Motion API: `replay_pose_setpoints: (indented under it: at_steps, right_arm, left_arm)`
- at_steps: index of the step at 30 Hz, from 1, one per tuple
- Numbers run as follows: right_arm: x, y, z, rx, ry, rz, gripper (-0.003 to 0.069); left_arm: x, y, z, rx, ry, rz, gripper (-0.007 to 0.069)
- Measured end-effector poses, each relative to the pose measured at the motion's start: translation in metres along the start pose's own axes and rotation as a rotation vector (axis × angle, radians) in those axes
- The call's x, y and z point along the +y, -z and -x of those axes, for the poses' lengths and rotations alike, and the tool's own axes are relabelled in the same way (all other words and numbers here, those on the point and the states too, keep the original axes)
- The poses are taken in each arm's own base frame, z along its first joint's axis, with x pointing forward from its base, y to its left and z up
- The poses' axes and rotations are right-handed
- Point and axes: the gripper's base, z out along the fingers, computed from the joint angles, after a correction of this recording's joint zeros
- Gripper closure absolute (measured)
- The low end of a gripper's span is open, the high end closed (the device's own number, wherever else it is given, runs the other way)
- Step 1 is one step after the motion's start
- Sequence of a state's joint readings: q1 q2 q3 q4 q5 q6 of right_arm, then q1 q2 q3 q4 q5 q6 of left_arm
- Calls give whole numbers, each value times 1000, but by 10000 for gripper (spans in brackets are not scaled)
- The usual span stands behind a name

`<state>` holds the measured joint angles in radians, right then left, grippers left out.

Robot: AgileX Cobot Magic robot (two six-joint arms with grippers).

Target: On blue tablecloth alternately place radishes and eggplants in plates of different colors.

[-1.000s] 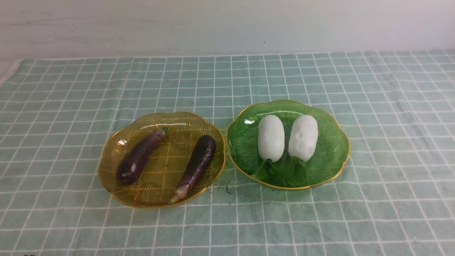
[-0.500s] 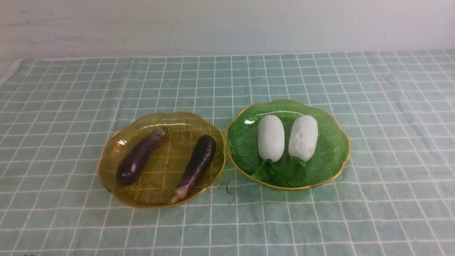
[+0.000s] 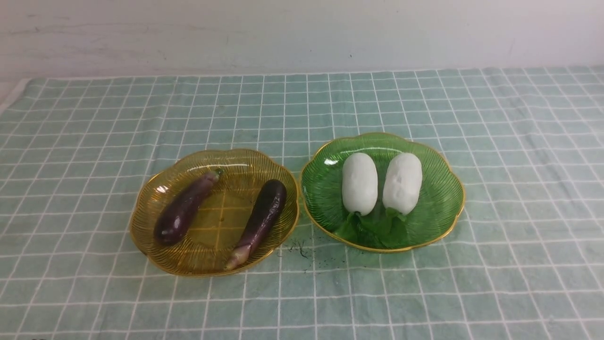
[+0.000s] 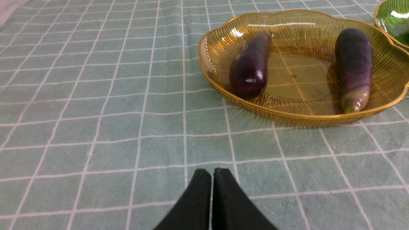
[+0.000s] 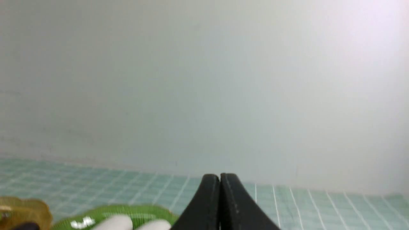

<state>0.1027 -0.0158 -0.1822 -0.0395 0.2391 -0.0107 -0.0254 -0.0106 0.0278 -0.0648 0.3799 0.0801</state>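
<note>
No legible text, labels, brand marks, numbers or signs in any view. Checked blue tablecloth (image 3: 94, 141), amber plate (image 3: 155, 189), green plate (image 3: 443, 189), both eggplants, both radishes and the back wall (image 3: 302, 33): all unmarked. Cloth carries only a white grid.

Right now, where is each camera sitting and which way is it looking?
Front view: sits between the arms, looks forward and down at the yellow plate, green plate and back wall; no robot parts show.
Left wrist view: low over the blue tablecloth, looks at the eggplants; the left gripper shows, fingers shut.
Right wrist view: tilted up toward the wall, plates only at the edge; the right gripper shows, fingers shut.
Shared: all three views show the yellow plate.
</note>
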Motion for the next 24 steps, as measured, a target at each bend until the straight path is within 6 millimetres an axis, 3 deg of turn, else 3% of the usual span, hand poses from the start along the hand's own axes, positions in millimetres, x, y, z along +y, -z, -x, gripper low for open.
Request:
replay_pose_setpoints:
  at_steps: [5,7,24]
  right_arm:
    - [1,-4,-66,231,-7,-42,673]
    - [1,-2,-80,318,-9,-54,673]
    - [0,-1,-82,352,-21,-73,673]
  left_arm:
    - [0,0,0,1,0,0,632]
    - [0,0,0,1,0,0,632]
    - [0,0,0,1,0,0,632]
